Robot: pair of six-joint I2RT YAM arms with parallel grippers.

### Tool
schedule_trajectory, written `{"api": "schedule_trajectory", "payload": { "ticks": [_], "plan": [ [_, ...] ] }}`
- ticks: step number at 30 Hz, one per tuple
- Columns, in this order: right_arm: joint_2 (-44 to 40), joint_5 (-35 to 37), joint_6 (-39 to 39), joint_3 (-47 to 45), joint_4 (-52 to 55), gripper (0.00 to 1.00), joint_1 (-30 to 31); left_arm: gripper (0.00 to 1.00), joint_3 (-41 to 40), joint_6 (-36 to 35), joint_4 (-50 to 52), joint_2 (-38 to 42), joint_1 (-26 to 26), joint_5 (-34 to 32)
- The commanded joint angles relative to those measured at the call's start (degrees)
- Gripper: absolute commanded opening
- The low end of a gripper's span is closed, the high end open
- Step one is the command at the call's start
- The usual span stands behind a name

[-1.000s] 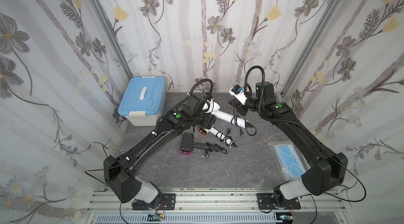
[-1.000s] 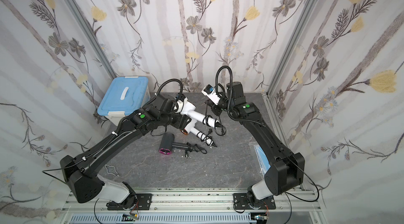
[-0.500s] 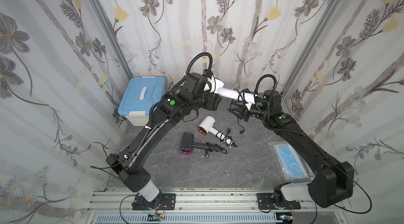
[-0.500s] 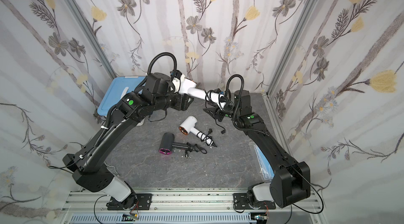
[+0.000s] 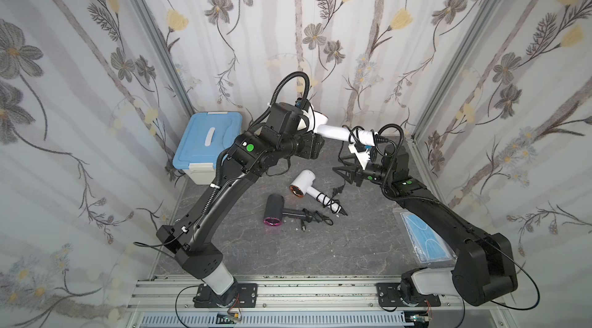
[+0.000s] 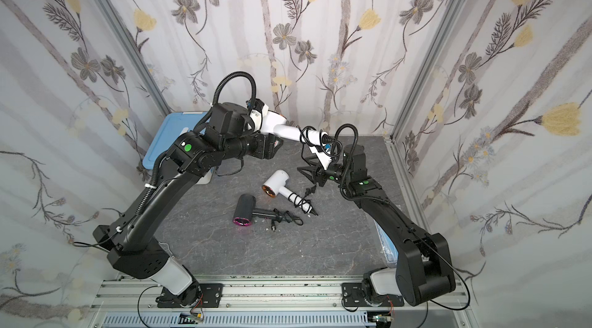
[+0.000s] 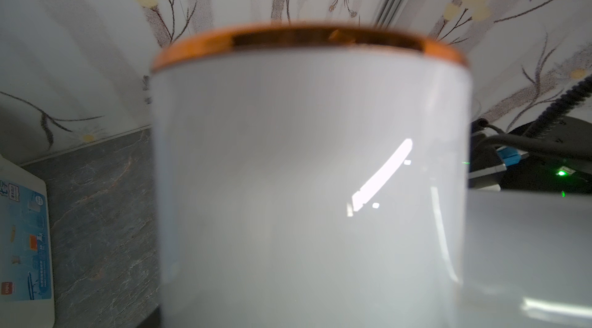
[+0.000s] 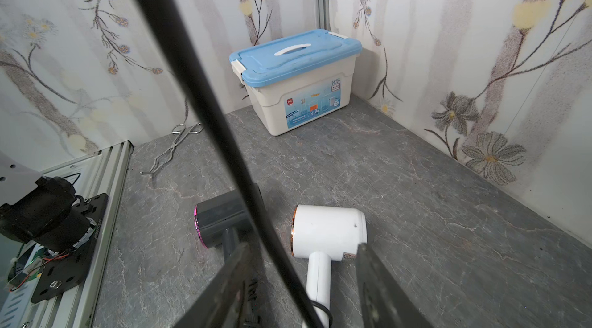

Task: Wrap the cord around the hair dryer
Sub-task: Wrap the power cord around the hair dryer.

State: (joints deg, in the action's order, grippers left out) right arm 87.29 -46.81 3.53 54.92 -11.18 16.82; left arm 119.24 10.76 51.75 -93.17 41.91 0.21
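Note:
My left gripper (image 5: pixel 304 123) is shut on the barrel of a white hair dryer (image 5: pixel 333 132) and holds it high near the back wall. That barrel (image 7: pixel 307 182), with its orange rim, fills the left wrist view and hides the fingers. The black cord (image 5: pixel 356 134) is looped around the end of the handle. Just below that end, my right gripper (image 5: pixel 344 166) is open. In the right wrist view the cord (image 8: pixel 205 92) runs slack between its spread fingers (image 8: pixel 234 278), and neither finger presses on it.
Two more hair dryers lie on the grey table, a white one (image 5: pixel 304 182) and a dark grey one with a pink rim (image 5: pixel 275 211). A blue-lidded box (image 5: pixel 208 147) stands at the back left. Blue masks (image 5: pixel 423 240) lie at the right and metal tongs (image 8: pixel 173 147) at the front left.
My left arm has lifted the white hair dryer from low over the table to high near the back wall. My right gripper has opened and let go of the cord.

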Motion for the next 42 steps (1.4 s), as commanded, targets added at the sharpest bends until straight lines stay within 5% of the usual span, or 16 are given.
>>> {"api": "schedule_trajectory", "payload": {
  "ticks": [1, 4, 6, 13, 21, 28, 36, 42],
  "plan": [
    [0.5, -0.7, -2.1, -1.8, -5.1, 0.49, 0.0, 0.00, 1.6, 1.3, -1.1, -0.3, -0.1, -1.7],
    [-0.2, 0.2, -3.6, -5.1, -6.7, 0.37, 0.0, 0.00, 3.1, 2.4, 0.1, -1.0, -0.2, -4.4],
    [-1.1, 1.4, -5.3, -7.7, -8.3, 0.21, 0.0, 0.00, 3.3, 3.6, 0.2, -1.4, -0.7, -6.9],
    [-3.4, 4.5, -6.9, -8.9, -5.1, 0.00, 0.0, 0.00, -5.3, 11.0, -5.3, -1.1, -5.7, -16.3],
    [-8.9, 10.4, -0.4, -5.5, 10.6, 0.00, 2.3, 0.00, -15.6, 18.0, -14.3, -1.4, -9.6, -29.0],
    [-12.4, 19.1, 6.0, 3.4, 30.3, 0.00, 9.3, 0.00, -16.0, 21.0, -16.2, -6.9, -10.7, -31.4],
    [-16.2, 29.8, 10.1, 12.5, 38.7, 0.00, 14.2, 0.00, -14.4, 15.3, -13.2, -14.8, -10.8, -38.3],
    [-16.0, 36.4, 16.4, 20.3, 39.2, 0.00, 14.3, 0.00, -19.7, 9.3, -15.4, -15.9, -10.5, -35.3]
  ]
}}
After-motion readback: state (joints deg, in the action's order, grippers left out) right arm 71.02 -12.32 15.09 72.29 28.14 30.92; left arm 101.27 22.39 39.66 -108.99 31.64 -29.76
